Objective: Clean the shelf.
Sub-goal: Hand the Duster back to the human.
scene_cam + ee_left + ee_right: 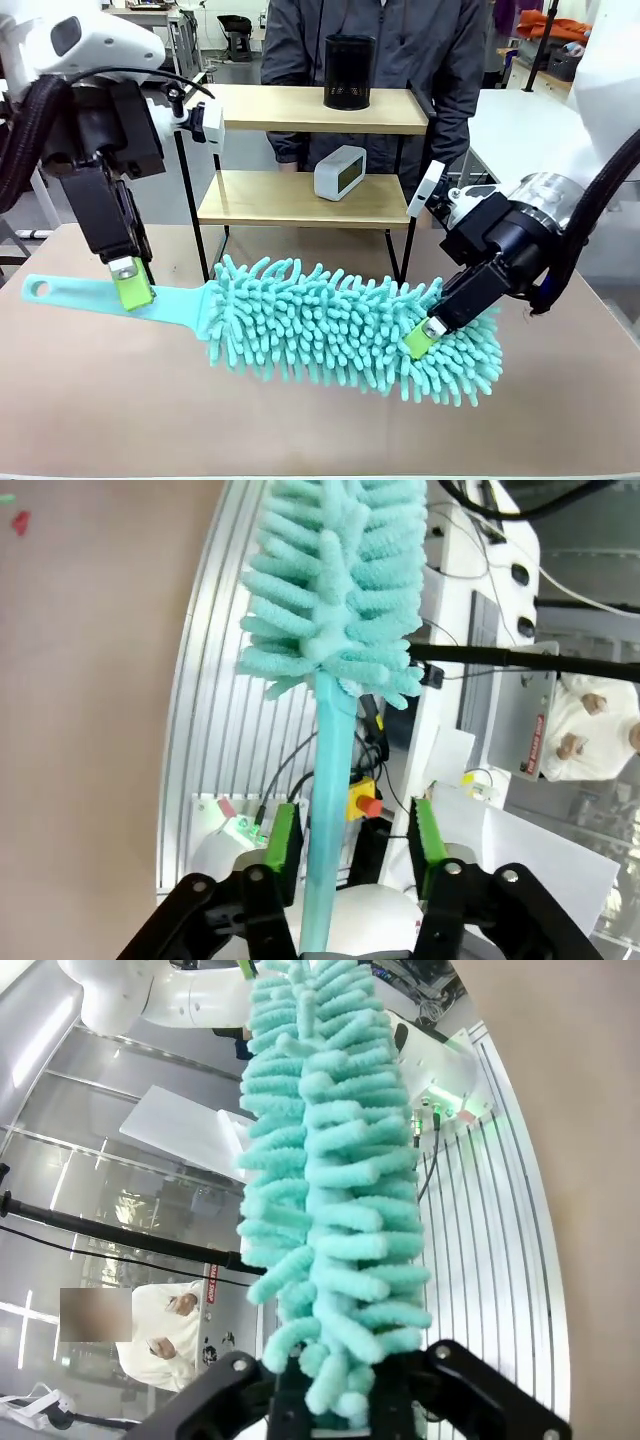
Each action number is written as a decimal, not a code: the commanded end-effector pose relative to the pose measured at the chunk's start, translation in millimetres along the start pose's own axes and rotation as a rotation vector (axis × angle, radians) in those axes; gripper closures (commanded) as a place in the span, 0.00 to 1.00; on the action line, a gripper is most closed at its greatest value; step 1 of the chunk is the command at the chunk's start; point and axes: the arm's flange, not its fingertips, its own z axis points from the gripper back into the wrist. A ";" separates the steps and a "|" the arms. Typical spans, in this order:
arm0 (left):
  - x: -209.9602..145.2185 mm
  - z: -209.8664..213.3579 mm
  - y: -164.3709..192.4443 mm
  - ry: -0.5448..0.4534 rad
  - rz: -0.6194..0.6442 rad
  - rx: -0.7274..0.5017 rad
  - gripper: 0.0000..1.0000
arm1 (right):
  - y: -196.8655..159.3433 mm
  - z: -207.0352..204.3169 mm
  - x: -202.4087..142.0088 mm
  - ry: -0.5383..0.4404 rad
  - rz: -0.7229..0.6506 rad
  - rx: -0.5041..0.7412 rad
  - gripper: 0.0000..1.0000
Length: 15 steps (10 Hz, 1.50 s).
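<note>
A teal microfibre duster (350, 330), with a bushy head of soft chenille fingers and a flat, smooth plastic handle pierced by a round hole at its end, is seen stretched across the tan matte surface (90, 400). The handle is met by the left end effector (132, 283); in the left wrist view its green-padded fingers (283, 842) stand somewhat apart, one pad close against the handle and the other well clear, so the end effector is parted rather than clamped. The far end of the fluffy head is entered by the right end effector (425, 337); in the right wrist view the black finger bases are seen on either side of the strands and the tips are buried in them, and the duster is gripped.

The shelf (310, 200) stands at the far side of the surface, just behind the duster: two light, smooth wooden boards are carried in a thin black metal frame. A black mesh cylindrical pen holder (349, 71) is set on the upper board, and a small white rounded clock (340, 173) on the lower one. A person in a dark grey jacket (440, 50) is seen behind the shelf.
</note>
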 end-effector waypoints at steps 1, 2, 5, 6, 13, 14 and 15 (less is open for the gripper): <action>-16.4 9.8 1.1 -0.082 0.059 0.077 0.00 | 6.7 -22.4 -57.8 -0.014 0.028 -0.005 1.00; -36.3 26.1 4.5 -0.177 0.116 0.127 0.00 | 13.6 -11.6 -60.6 -0.032 0.041 -0.019 1.00; -121.0 76.9 13.2 -0.549 0.376 0.274 0.00 | 45.5 52.0 -71.8 -0.152 0.047 0.023 1.00; -157.3 92.6 7.2 -0.731 0.413 0.279 0.00 | 64.3 88.2 -81.4 -0.286 0.068 -0.006 1.00; -194.6 97.8 114.9 -1.502 0.912 0.125 0.00 | 68.1 268.9 -187.1 -1.425 -0.248 0.157 1.00; -216.9 103.9 66.7 -1.368 0.819 0.328 0.00 | 50.5 286.7 -198.8 -1.493 -0.376 0.133 1.00; -216.9 103.9 66.7 -1.368 0.819 0.328 0.00 | 27.0 301.1 -208.4 -1.488 -0.509 0.124 1.00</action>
